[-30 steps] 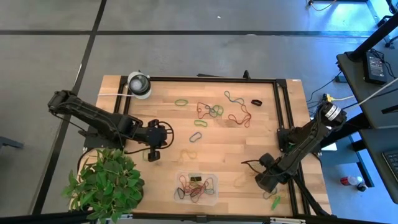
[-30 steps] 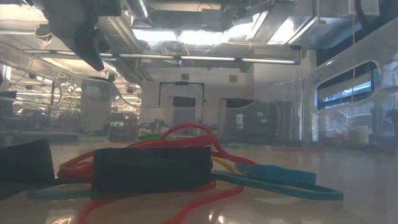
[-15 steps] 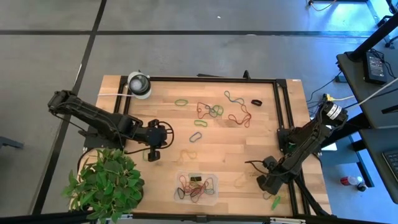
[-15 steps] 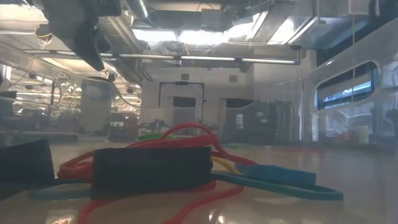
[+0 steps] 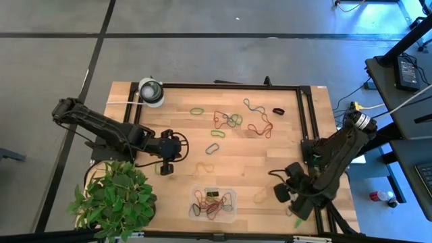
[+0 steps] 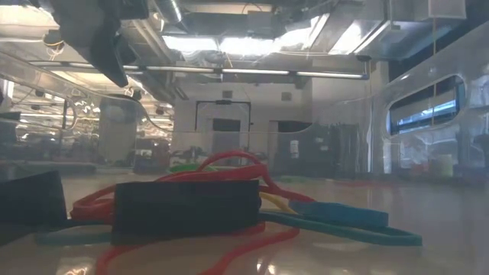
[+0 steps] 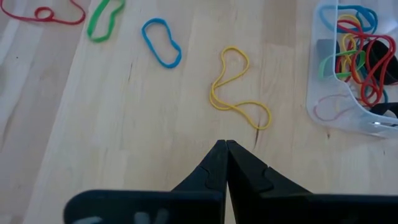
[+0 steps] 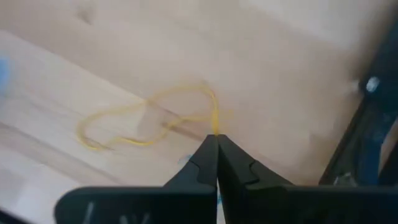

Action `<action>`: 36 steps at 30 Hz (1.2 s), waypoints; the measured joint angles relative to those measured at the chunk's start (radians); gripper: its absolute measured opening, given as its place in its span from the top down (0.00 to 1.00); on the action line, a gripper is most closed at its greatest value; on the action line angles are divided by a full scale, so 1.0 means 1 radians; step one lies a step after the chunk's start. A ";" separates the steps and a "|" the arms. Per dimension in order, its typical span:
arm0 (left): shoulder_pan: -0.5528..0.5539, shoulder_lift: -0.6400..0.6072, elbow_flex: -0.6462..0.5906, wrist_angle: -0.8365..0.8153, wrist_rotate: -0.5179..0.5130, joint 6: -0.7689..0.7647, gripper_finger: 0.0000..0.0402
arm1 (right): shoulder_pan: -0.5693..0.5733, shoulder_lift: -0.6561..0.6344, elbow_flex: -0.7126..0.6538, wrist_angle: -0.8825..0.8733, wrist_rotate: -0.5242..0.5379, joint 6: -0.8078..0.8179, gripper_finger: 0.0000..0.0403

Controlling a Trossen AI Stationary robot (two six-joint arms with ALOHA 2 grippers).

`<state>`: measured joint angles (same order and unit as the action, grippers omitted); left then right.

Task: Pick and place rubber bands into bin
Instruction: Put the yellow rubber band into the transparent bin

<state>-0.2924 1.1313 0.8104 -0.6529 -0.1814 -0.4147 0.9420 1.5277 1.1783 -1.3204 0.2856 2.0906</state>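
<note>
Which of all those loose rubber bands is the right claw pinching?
None that can be seen; the pale yellow rubber band right of the bin lies on the table. The right gripper is shut above the table; most of the other loose bands lie untouched farther up the table.

Even overhead light, blurred right wrist view

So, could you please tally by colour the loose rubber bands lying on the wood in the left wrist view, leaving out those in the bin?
Red thin elastic rubber band: 1
Green thin elastic rubber band: 1
Blue thin elastic rubber band: 1
Yellow thin elastic rubber band: 1
Total: 4
</note>
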 joint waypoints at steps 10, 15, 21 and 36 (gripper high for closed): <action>0.000 0.000 0.000 0.000 0.000 0.042 0.99 | -0.009 0.002 0.196 -0.156 0.250 -0.028 1.00; 0.000 0.000 0.000 0.000 -0.004 0.044 1.00 | -0.050 0.052 0.282 -0.100 0.390 -0.165 1.00; 0.000 0.000 0.000 -0.001 -0.005 0.056 1.00 | -0.141 0.169 0.437 0.047 0.441 -0.465 1.00; 0.000 0.000 0.000 -0.002 0.018 0.070 1.00 | -0.329 0.536 0.941 0.255 0.193 -1.015 1.00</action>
<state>-0.2920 1.1313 0.8104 -0.6548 -0.1633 -0.3445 0.6126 2.0638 2.1189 -1.0655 0.4783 1.0756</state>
